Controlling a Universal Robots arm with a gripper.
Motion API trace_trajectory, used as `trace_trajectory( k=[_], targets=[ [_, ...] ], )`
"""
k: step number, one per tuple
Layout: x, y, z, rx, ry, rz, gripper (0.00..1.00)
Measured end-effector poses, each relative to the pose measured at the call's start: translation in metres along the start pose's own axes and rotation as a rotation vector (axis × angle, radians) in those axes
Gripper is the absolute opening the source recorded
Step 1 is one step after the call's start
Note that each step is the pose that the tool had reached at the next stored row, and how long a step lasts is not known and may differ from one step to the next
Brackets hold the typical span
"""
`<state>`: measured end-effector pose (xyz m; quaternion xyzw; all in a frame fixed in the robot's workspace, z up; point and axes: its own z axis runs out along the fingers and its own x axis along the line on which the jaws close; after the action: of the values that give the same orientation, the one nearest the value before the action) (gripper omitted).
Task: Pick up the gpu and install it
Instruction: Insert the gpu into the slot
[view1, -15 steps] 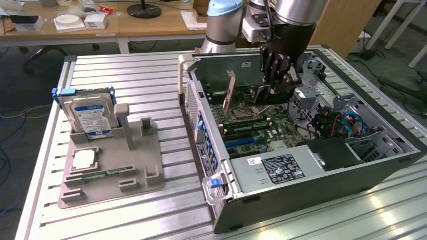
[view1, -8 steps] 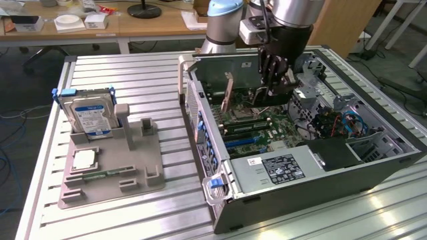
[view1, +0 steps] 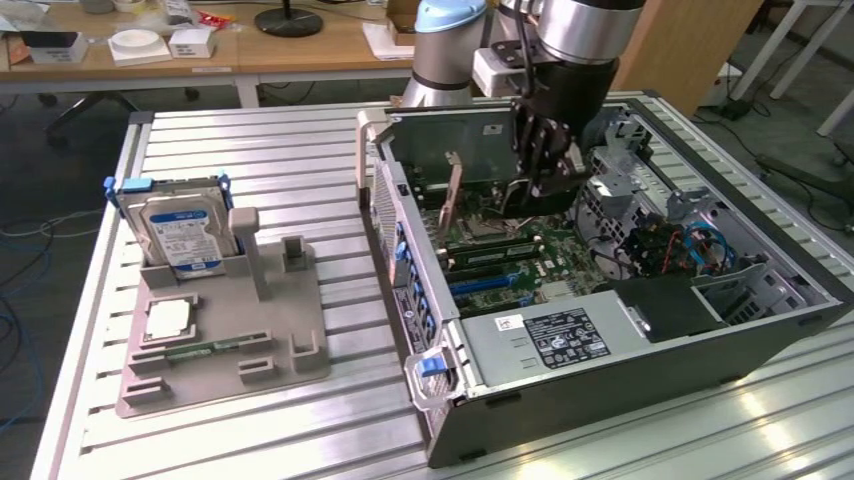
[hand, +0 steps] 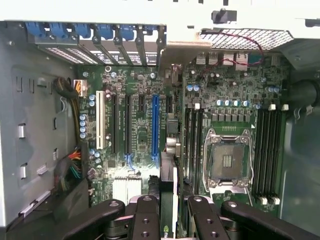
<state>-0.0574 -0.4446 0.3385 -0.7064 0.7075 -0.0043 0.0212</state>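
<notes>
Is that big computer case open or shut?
Open: the dark grey metal computer case lies with its side uncovered, green motherboard showing.

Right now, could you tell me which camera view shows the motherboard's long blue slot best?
The wrist view: the blue slot is seen straight on along its length. The exterior view shows the slot slantwise, deep inside the case.
</notes>
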Motion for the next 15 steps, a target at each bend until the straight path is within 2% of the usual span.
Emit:
trace_trajectory(
  k=[7,15],
  targets=[
    [0.0003,0.0028,0.0084,0.0,-0.0001,0.0,0.27],
    [0.0048,0.0065,0.0092,0.0002,0.0,0.0,0.27]
  ],
)
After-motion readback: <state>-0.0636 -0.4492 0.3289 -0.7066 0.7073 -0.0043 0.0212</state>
